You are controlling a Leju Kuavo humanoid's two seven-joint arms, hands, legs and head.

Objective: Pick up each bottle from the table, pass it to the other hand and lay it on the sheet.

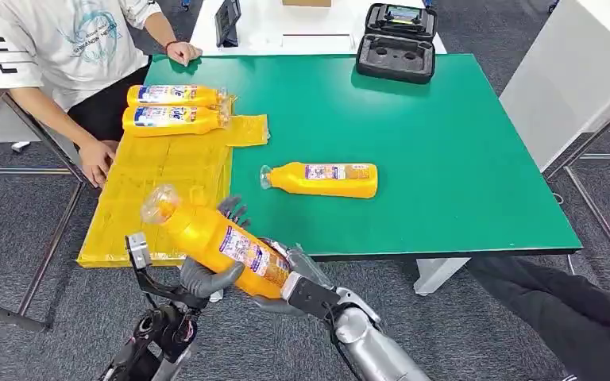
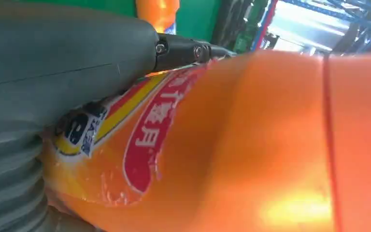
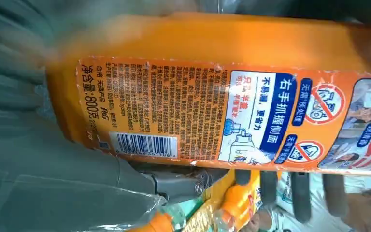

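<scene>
- Held bottle: orange, tilted, cap end up toward the sheet, base down toward the robot. It hangs off the near worktop edge, over the carpet.
- Right hand: grips the bottle at its base end; dark fingers wrap the far side of the body, and the right wrist view shows the left hand's fingers stretched out open past it.
- Left hand: grey thumb curls against the bottle's underside; the left wrist view shows thumb and dark fingers open around the bottle's body. Only the right hand holds the bottle.
- Label on the held bottle, right wrist view: barcode, Chinese print, "800" and round red prohibition signs. Left wrist view: a red oval with white Chinese characters.
- Sheet: yellow, laid on the left side of the worktop, its near and left edges reaching the worktop edges. Its near part is bare.
- Second bottle: lies on its side on the green worktop, just right of the sheet, cap pointing left, label up. Bare green surface lies to its right and beyond it.
- Two bottles: lie side by side on the far end of the sheet, caps pointing right, labels with blue lettering too small to read.
- Person: seated at the far left corner, one hand on the sheet's left edge, the other on the far worktop edge.
- Black case: open, at the far edge of the worktop.
</scene>
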